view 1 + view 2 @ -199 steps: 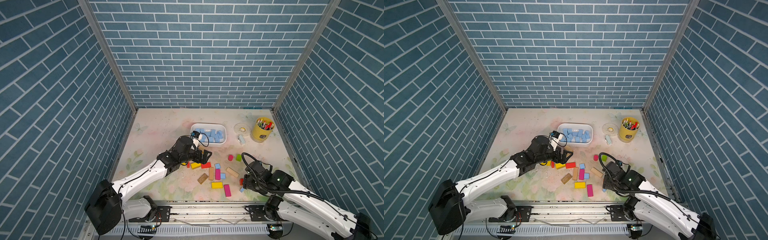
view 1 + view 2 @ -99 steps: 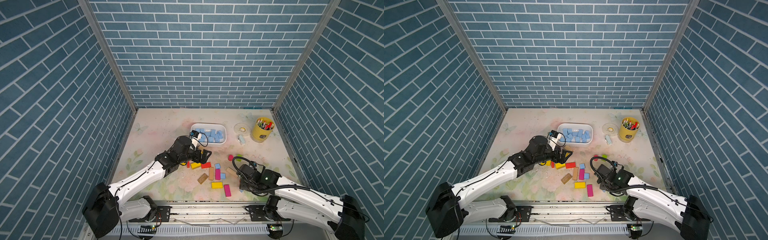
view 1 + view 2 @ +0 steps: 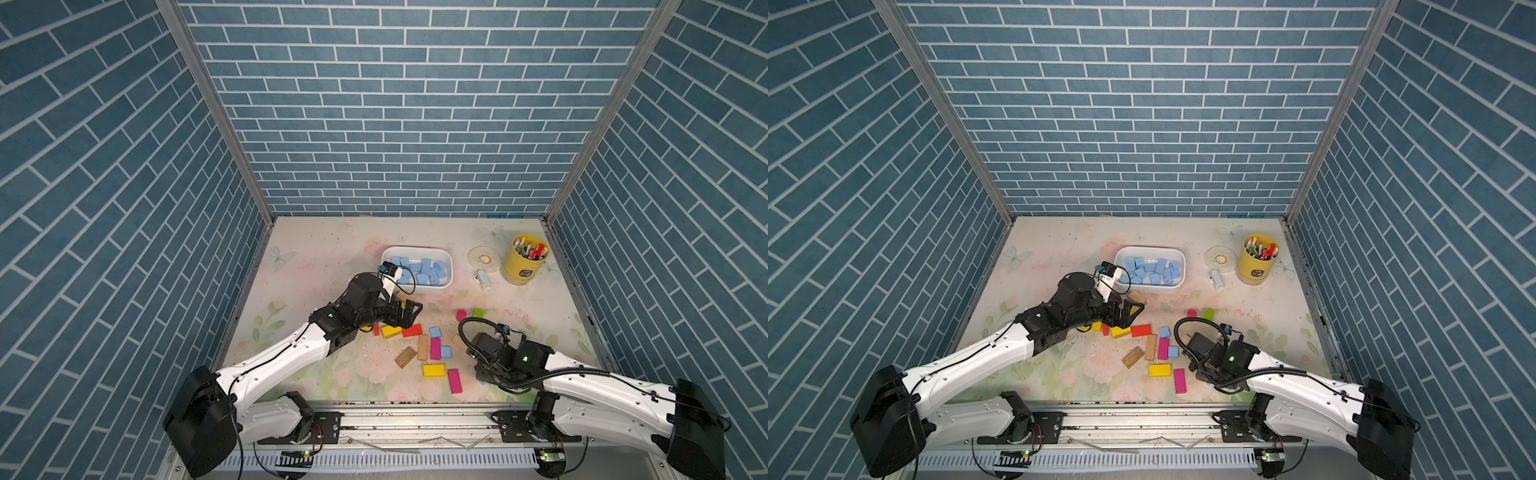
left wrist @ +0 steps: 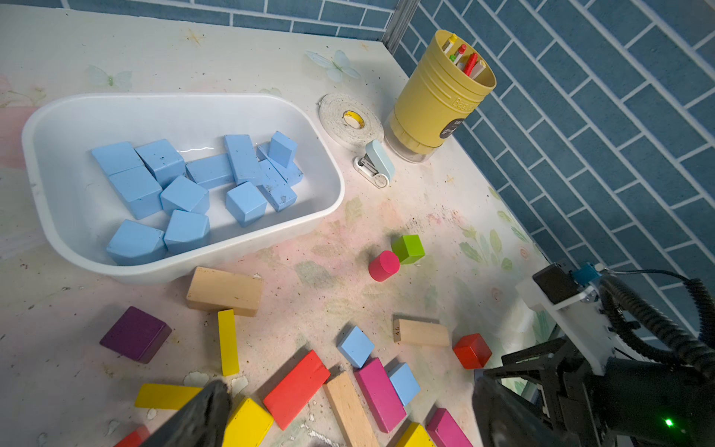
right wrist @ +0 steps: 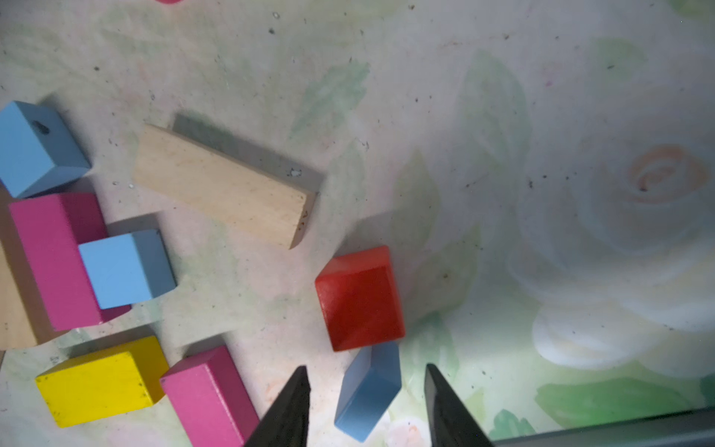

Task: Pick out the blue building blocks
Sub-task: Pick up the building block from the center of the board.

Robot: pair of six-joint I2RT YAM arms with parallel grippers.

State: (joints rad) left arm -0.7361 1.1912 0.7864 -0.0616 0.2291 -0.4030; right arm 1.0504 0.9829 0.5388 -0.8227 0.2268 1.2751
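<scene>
Right gripper (image 5: 365,371): jaws apart, straddling a near blue block (image 5: 367,398); not yet clamped
Remaining: two loose blue cubes (image 3: 435,331) (image 3: 445,352) left of it
Left gripper (image 3: 411,316): spread wide, empty
Done: most blue building blocks (image 3: 424,268) gathered in far white tub (image 3: 417,252)
Views: straddled block shown by right wrist view; largely hidden under arm in both top views

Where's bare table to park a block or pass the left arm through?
Bare: the table left of the white tub, and the strip between green block and right wall. Crowded: the loose blocks at centre front, and the far-right corner by yellow cup.
</scene>
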